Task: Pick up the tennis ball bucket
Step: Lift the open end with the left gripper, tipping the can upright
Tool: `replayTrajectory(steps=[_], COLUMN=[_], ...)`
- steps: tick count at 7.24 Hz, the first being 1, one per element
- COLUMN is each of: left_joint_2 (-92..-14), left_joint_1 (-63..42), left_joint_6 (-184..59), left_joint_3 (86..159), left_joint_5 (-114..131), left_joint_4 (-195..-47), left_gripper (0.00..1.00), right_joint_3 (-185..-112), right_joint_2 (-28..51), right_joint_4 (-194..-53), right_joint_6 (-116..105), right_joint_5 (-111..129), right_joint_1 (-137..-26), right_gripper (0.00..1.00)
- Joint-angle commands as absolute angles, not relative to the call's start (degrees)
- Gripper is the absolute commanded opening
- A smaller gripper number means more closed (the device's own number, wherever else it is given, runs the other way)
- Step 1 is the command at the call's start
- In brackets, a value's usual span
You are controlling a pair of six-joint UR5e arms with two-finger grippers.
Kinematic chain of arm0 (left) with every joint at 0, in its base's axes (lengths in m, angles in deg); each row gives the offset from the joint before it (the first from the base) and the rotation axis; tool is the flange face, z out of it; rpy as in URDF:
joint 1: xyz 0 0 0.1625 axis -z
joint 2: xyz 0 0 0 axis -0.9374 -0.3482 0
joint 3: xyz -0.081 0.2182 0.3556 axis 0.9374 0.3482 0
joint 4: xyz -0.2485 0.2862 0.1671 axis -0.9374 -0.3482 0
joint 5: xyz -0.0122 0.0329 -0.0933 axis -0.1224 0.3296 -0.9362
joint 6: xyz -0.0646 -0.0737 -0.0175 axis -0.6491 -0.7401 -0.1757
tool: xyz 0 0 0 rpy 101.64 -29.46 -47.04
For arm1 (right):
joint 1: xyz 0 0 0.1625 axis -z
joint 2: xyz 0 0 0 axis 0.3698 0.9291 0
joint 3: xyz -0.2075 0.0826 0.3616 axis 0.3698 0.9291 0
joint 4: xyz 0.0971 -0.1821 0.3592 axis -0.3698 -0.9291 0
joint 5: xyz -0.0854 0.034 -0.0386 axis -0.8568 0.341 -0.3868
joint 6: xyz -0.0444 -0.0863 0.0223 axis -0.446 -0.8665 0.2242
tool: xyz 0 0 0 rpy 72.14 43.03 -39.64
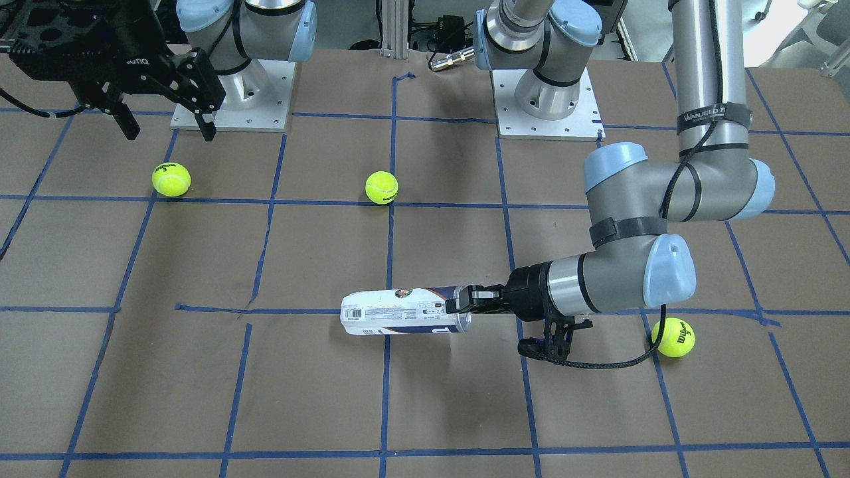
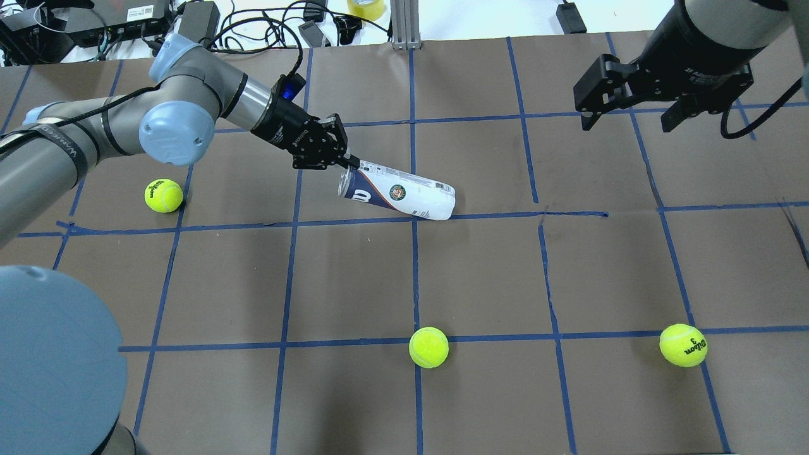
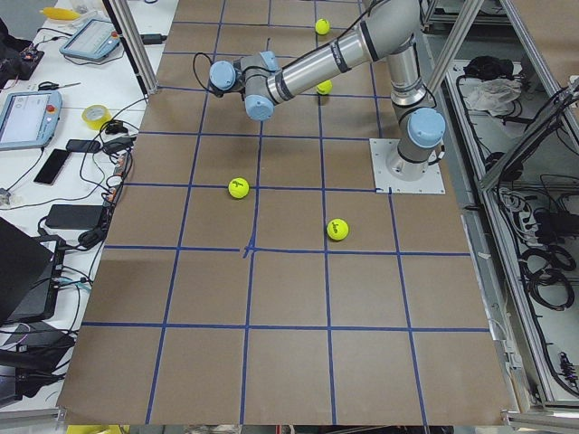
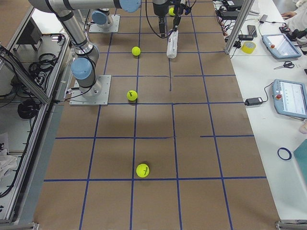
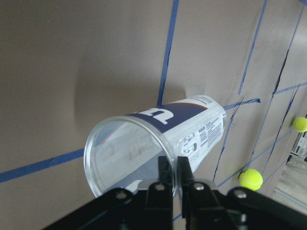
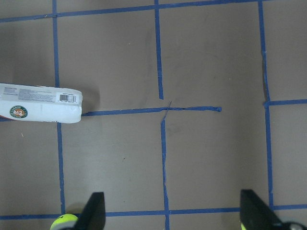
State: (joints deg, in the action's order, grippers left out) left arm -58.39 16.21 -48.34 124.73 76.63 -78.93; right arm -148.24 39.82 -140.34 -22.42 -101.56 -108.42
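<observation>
One end of the can (image 2: 398, 194) is pinched at its open rim by the left gripper (image 2: 349, 164), its fingers pressed onto the clear wall. The can is seen on its side near the middle of the table (image 2: 569, 272) (far end apparently resting there). Grasping seems done, so a steady upward raise is called for next. The right gripper (image 2: 627, 117) is held spread, well apart.
</observation>
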Motion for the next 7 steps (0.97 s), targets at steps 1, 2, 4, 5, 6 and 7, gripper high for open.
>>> replayTrajectory(steps=[1,2,4,5,6,7], left_joint_2=[-53.2,-51.3,-51.3,-51.7,-52.4,-53.3], left_joint_1=[16.9,18.8,23.6,26.0,28.3,30.0], left_joint_6=[-56.8,-58.7,-58.8,-57.8,-56.9,-52.3], left_joint_3=[120.3,118.4,112.9,112.2,111.9,111.9], left_joint_5=[77.2,83.4,102.6,109.6,115.4,120.5], left_joint_4=[-78.8,-78.5,-78.5,-78.5,-78.4,-77.8], left_gripper=[0.00,0.00,0.00,0.00,0.00,0.00], right_joint_3=[-148.3,-148.3,-148.3,-148.2,-148.3,-148.3], right_joint_2=[40.1,40.0,40.0,40.1,40.1,40.1], right_joint_4=[-139.7,-139.6,-139.7,-139.7,-139.6,-139.6], right_joint_6=[-22.9,-22.9,-22.9,-23.0,-22.9,-23.0], right_joint_5=[-102.3,-102.9,-103.1,-103.0,-102.8,-103.1], right_joint_1=[-108.2,-108.0,-108.1,-108.1,-108.1,-108.0], right_gripper=[1.00,1.00,1.00,1.00,1.00,1.00])
